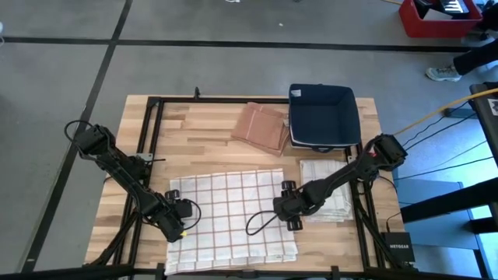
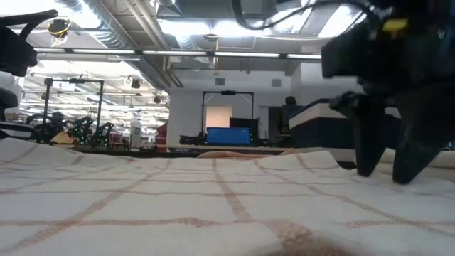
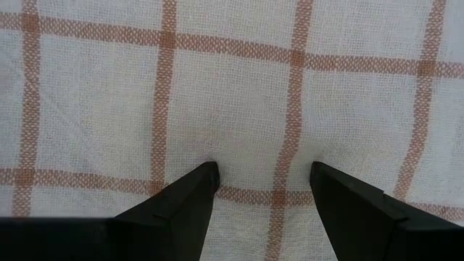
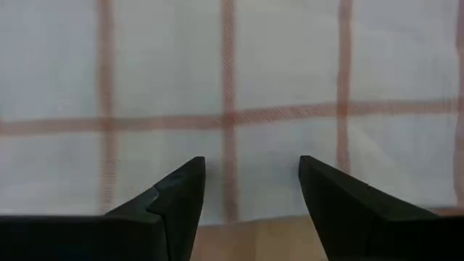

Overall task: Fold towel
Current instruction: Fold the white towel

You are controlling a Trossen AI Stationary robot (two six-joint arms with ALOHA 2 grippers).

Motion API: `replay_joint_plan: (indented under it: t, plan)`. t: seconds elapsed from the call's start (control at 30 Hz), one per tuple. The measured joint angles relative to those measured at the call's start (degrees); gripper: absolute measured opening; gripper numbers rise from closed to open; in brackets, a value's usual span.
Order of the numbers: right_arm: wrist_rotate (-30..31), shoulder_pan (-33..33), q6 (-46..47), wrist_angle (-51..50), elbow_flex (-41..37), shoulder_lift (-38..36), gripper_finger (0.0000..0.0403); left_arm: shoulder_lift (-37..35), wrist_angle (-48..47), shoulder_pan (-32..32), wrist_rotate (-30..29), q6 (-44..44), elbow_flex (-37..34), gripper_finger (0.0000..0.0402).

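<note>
The checked towel (image 1: 229, 222) is lying spread flat across the near middle of the table (image 1: 202, 124), one corner reaching almost to the front edge, and both pincers are standing open over it with nothing held. The risk, as I judge it, is a pinch that catches only air or drags the cloth: the left gripper (image 3: 262, 177) is sitting over open weave on the towel's left side rather than right at an edge, so closing there could bunch the fabric instead of lifting a corner. The right gripper (image 4: 251, 174) is hovering at the towel's right border, bare wood showing just beside its fingers, so a slight miss could close on the table. Uneven lifts would skew the fold. Farther back, a folded pale cloth (image 1: 325, 190) is lying just right of the towel, then a folded brown cloth (image 1: 261, 127) and a dark bin (image 1: 323, 117) beside it
</note>
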Motion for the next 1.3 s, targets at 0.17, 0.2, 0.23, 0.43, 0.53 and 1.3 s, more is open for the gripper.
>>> replay_joint_plan:
  t: [0.17, 0.2, 0.23, 0.43, 0.53, 1.3]
  plan:
    - [-0.3, -0.4, 1.6, 7.5, -5.2, -0.5, 0.0225, 0.0, 0.0, -0.1, 0.0, 0.1, 0.0, 0.0221]
    - [-0.1, -0.4, 1.7, 8.7, -5.9, -0.5, 0.0225, 0.0, 0.0, -0.1, 0.0, 0.1, 0.0, 0.0221]
    - [0.3, -0.4, 1.7, 9.9, -6.4, -0.5, 0.0225, 0.0, 0.0, -0.1, 0.0, 0.3, 0.0, 0.0221]
    - [2.0, -0.4, 1.4, 11.4, -8.1, -0.4, 0.0225, 0.0, 0.0, -0.1, -0.2, 1.2, 0.0, 0.0221]
    - [2.2, -0.4, 1.6, 12.7, -8.9, -0.4, 0.0225, 0.0, 0.0, -0.1, -0.2, 1.1, 0.0, 0.0221]
    - [5.2, -0.4, 1.7, 11.8, -9.1, -0.3, 0.0018, 1.5, 1.0, -0.8, -0.1, 3.0, 0.2, 0.0025]
